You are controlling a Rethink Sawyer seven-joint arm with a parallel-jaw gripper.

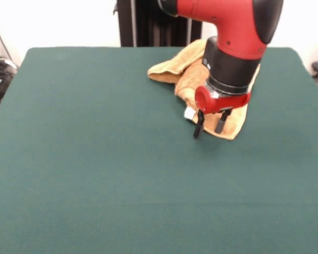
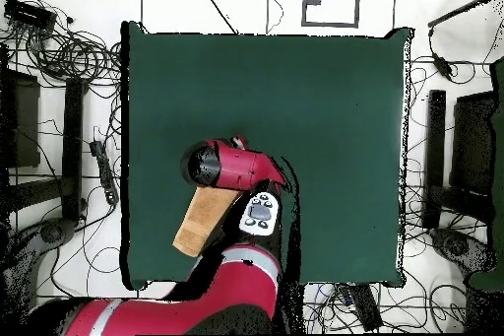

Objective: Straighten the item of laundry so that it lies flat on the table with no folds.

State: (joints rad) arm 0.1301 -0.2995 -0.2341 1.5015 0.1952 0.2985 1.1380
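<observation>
Table [image 1: 95, 174]: dark green, bare across the near half.
Gripper [image 1: 210, 126]: two black fingers spread apart, holding nothing, tips at the towel's near edge.
Towel [image 1: 172, 69]: orange-yellow, bunched and folded, far right part of the table, partly under the arm.
Tag [image 1: 189, 113]: white, at the towel's edge beside the fingers.

Front view: towel [image 1: 193, 71] lies bunched on the table [image 1: 95, 159], directly beneath and behind the claw [image 1: 210, 124]. 1 tag [image 1: 189, 112] sits just left of the claw. Table in front holds nothing.
</observation>
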